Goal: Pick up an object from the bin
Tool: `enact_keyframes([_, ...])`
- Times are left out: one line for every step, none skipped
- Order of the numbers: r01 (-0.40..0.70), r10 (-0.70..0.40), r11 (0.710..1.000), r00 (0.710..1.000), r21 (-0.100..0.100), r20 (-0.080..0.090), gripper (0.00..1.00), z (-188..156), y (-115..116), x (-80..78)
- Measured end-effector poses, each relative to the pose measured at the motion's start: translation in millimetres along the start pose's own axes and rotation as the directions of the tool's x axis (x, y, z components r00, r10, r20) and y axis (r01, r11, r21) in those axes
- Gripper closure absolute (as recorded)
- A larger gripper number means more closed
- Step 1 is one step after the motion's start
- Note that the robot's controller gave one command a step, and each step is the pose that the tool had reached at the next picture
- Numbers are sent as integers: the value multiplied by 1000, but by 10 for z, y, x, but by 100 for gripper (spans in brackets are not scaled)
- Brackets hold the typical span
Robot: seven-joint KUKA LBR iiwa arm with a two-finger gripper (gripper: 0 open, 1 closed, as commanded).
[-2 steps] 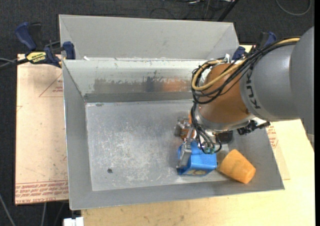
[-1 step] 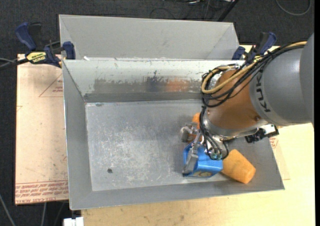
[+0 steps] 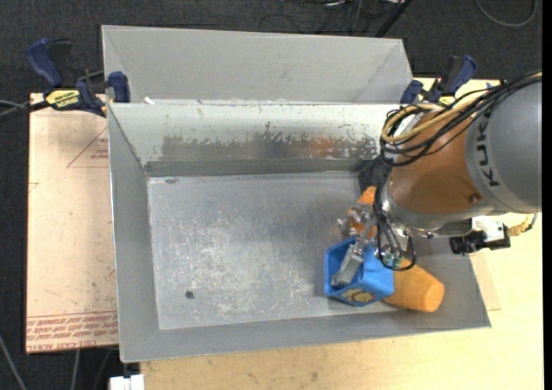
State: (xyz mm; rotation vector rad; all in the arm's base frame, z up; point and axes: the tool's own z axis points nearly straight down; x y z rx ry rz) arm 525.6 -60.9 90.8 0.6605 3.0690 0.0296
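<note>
Pincer [image 3: 364, 259] is hanging low inside the bin [image 3: 233, 233]. The arm [image 3: 509, 155] is standing above and to its right, over the bin's rim. How wide the pincer is set I cannot tell; its metal parts are crowding together over what lies below, and the wrist is hiding much of it.

Directly under the pincer, spreading a little to its left and toward the near wall, a blue blocky plastic thing [image 3: 364, 285] is lying on the bin floor. The pincer's metal is overlapping the top of this blue piece. Whether it is gripped or only touched I cannot tell.

Below and to the right of the pincer an orange rounded thing [image 3: 420, 292] — stubby, cylinder-like — is lying on its side, touching the right edge of the blue piece.

Above and right of the pincer the orange cover [image 3: 423, 185] is wrapping the wrist, and cables [image 3: 424, 125] are looping over it.

Left of the pincer the scuffed grey floor is stretching away — a small dark speck [image 3: 189, 295] is sitting well apart on that side.
</note>
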Motion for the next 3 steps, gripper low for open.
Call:
enact_keyframes([518, -518, 856, 856, -3, -5, 100, 156, 15, -646])
enact_keyframes([517, -517, 856, 856, -4, -5, 100, 156, 14, -646])
enact_keyframes([533, -533, 846, 846, -2, 5, 100, -1451, 34, -666])
